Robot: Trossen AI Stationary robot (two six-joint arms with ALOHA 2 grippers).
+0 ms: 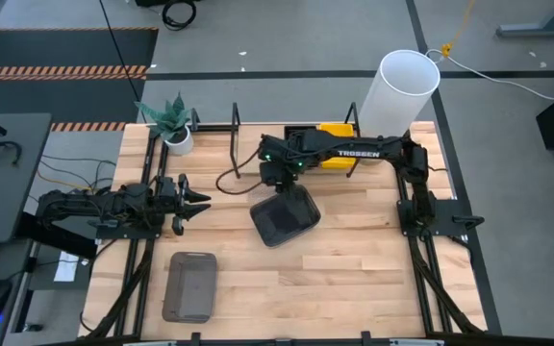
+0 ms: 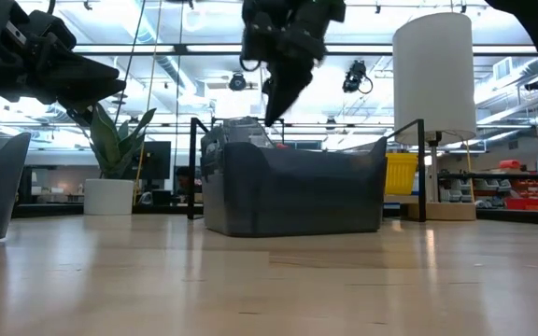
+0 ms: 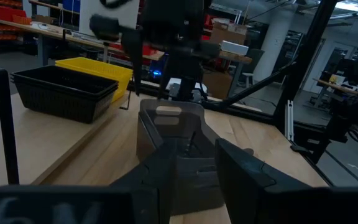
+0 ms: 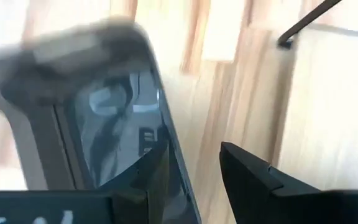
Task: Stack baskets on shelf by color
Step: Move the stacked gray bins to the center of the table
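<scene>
Bright ceiling strip lights glare across the low view and leave soft sheen on the counter (image 2: pixel 269 280). From above the light is even, with faint shadows. The right wrist view is smeared by motion blur; the left wrist view is dimmer, its near foreground out of focus.

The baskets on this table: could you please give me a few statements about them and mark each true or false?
1. A grey basket lies on the table under the right claw. True.
2. The right claw is shut on that basket. False: its fingers stand apart astride the basket's rim.
3. A second grey basket lies near the table's front edge. True.
4. The yellow basket is on the floor. False: it sits on the shelf beside a black basket.
5. The left claw holds a basket. False: it holds nothing.
</scene>
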